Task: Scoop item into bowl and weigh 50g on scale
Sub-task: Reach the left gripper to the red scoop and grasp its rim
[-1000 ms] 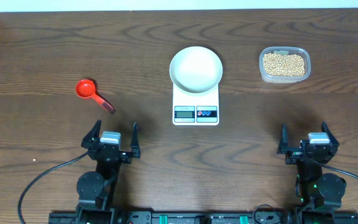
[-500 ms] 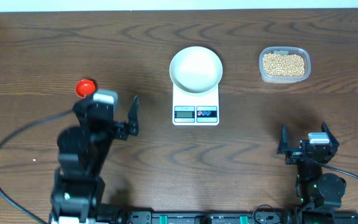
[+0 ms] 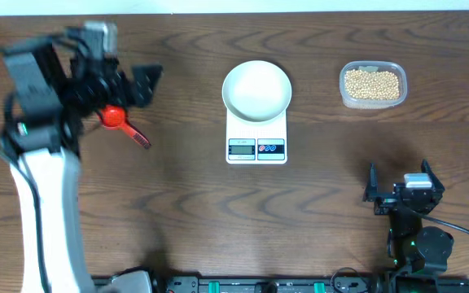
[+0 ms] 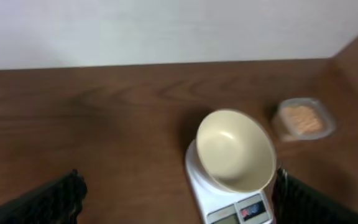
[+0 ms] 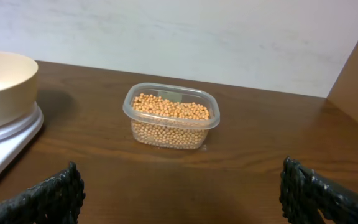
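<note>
**A:** How far along is the task?

**B:** Only at the beginning, I judge. The soybeans (image 3: 372,84) all lie in the clear container (image 3: 343,91), far right. The white bowl (image 3: 256,89) stands empty on the scale (image 3: 256,148). The red scoop (image 3: 114,118) lies on the counter (image 3: 186,203), not picked up. The left tool (image 4: 178,183) is above it, fingers wide apart and holding nothing. The right tool (image 3: 399,183) waits near the front, also spread and empty.

**A:** What is unclear?

**B:** The left arm is blurred and covers part of the scoop. The scale's display is too small to read.
</note>
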`<state>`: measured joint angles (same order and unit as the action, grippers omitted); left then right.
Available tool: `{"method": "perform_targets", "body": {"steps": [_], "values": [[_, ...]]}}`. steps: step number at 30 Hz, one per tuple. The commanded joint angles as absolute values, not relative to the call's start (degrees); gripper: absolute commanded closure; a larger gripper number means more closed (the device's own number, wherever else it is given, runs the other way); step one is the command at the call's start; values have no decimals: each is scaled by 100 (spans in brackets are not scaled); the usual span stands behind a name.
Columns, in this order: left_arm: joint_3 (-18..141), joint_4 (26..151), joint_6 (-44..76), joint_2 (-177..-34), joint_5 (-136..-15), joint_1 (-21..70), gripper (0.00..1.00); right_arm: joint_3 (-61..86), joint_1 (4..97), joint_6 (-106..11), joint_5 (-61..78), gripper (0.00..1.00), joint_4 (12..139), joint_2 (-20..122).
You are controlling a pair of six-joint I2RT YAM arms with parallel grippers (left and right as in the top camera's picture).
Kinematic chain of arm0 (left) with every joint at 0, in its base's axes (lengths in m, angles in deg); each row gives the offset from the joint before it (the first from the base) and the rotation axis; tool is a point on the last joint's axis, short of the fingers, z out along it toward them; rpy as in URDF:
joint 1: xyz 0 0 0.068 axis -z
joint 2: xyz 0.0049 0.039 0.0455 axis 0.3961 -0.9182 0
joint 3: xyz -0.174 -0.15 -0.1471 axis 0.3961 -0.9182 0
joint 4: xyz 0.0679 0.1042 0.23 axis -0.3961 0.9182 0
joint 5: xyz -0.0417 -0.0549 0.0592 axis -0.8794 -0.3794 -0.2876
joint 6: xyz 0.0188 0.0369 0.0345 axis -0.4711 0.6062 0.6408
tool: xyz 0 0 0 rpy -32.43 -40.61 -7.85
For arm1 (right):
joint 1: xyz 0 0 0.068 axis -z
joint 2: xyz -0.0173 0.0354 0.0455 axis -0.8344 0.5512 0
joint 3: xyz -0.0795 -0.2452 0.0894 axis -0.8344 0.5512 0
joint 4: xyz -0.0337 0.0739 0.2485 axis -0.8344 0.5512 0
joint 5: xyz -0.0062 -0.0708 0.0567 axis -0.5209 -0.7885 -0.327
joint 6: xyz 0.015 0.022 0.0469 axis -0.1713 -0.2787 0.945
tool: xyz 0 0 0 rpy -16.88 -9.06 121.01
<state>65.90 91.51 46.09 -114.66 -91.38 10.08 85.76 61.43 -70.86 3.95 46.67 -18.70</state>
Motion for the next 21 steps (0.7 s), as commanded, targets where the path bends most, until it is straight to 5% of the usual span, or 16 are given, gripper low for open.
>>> {"method": "perform_targets", "body": {"steps": [1,9,15,21], "values": [[6992,9100,4662,-12151,-10439,735,2,8589,6095,-7123,375,1,4680,-1872],[6988,9028,4647,-12874,-10085,462,2,8589,6095,-7123,375,1,4680,-1872],[6988,9542,3475,-13399,-6338,429,2,8589,6095,-7123,375,1,4680,-1867],[6937,9850,3239,-13958,-5215,429,2,8589,6095,-7123,375,1,4680,-1867]]}}
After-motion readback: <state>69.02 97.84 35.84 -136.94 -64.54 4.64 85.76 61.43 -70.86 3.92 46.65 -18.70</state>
